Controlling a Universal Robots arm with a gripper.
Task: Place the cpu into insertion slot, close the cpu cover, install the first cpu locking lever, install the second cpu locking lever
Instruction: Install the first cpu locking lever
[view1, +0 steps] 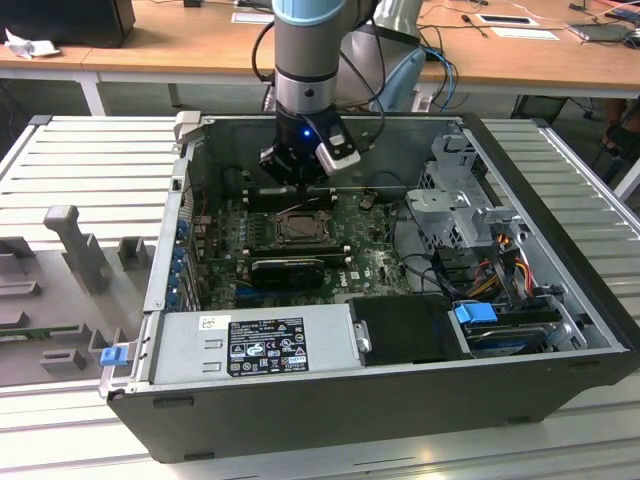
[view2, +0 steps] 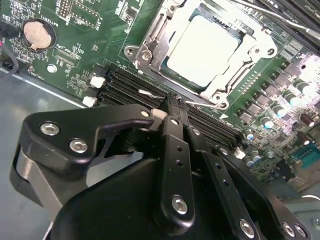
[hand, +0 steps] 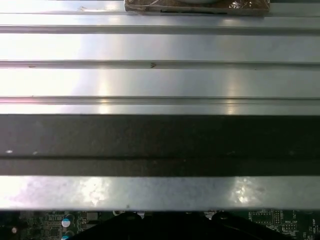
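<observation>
You have one open computer case (view1: 380, 400) lying on the ribbed metal bench (view1: 90, 160), and inside it one green motherboard (view1: 370, 262) with a single insertion slot (view1: 297, 229) near its middle. One arm (view1: 310, 60) comes down into the case, and its hand (view1: 296, 176) hangs just above the far edge of the slot. In the second wrist view the hand (view2: 170, 111) has its two fingers (view2: 172, 122) drawn together at the tips with nothing visible between them, right beside a thin wire lever (view2: 150, 93) at the slot's edge — whether the tips actually touch that lever you cannot tell. The one cpu (view2: 202, 49) sits in the insertion slot (view2: 150, 32), its pale face showing through the window of the cpu cover (view2: 250, 62), which lies down flat around it. One round coin battery (view2: 37, 32) sits on the board well apart from the slot, and black memory slots (view2: 125, 82) run between the slot and the hand. The hand's own black body hides the near part of the board. In the first wrist view you get a ribbed metal surface (hand: 160, 80), a dark band (hand: 160, 145) and a sliver of motherboard (hand: 50, 222) — cut off at the edge. One black graphics card (view1: 288, 270) and a silver power supply (view1: 255, 345) lie nearer the case's front wall.
</observation>
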